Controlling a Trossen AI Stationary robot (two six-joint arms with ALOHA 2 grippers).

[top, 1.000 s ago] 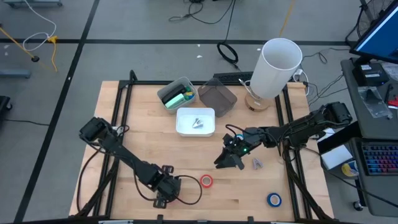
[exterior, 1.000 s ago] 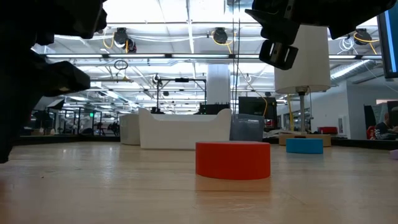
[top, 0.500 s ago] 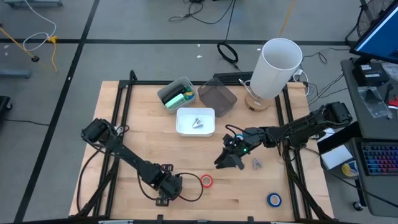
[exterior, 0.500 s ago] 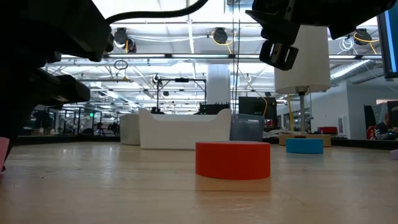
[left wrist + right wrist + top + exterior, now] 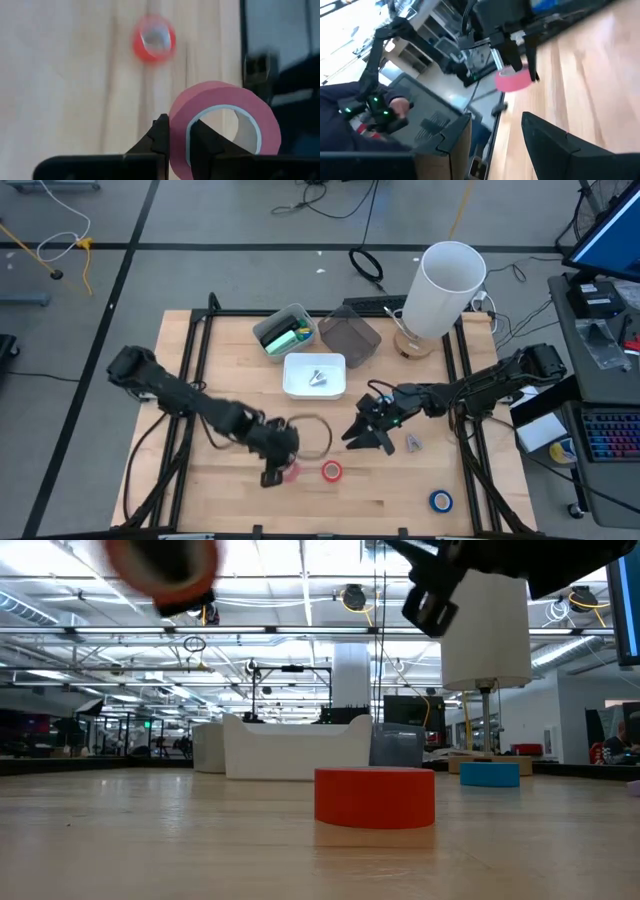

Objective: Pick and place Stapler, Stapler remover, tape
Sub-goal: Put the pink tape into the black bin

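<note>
My left gripper (image 5: 179, 130) is shut on a pink tape roll (image 5: 225, 100) and holds it above the table's near middle (image 5: 291, 472). A red tape roll (image 5: 332, 471) lies flat on the wood just to its right, and a blue roll (image 5: 441, 501) lies near the front right corner. My right gripper (image 5: 365, 438) hovers open at mid-table with nothing between its fingers. A small grey piece (image 5: 413, 443), maybe the stapler remover, lies beside it. I cannot pick out the stapler. My left gripper has one finger (image 5: 200, 137) inside the pink roll's hole and the other outside, with the roll's wall (image 5: 179, 115) pinched between them. The fingers point down from above. The roll hangs tilted at their ends, clear of the table (image 5: 514, 80).
At the back stand a tall white cylinder (image 5: 445, 280), a bin with green contents (image 5: 283, 332), a dark container (image 5: 350, 338) and a white tray (image 5: 300, 385) holding a small metal piece. Bare wood lies between the red and blue rolls.
My left gripper has risen from the table's near edge and gone a little toward the far and right side, taking the pink roll with it. The roll, on the table half a second ago, is now lifted clear. My right gripper has hardly moved.
</note>
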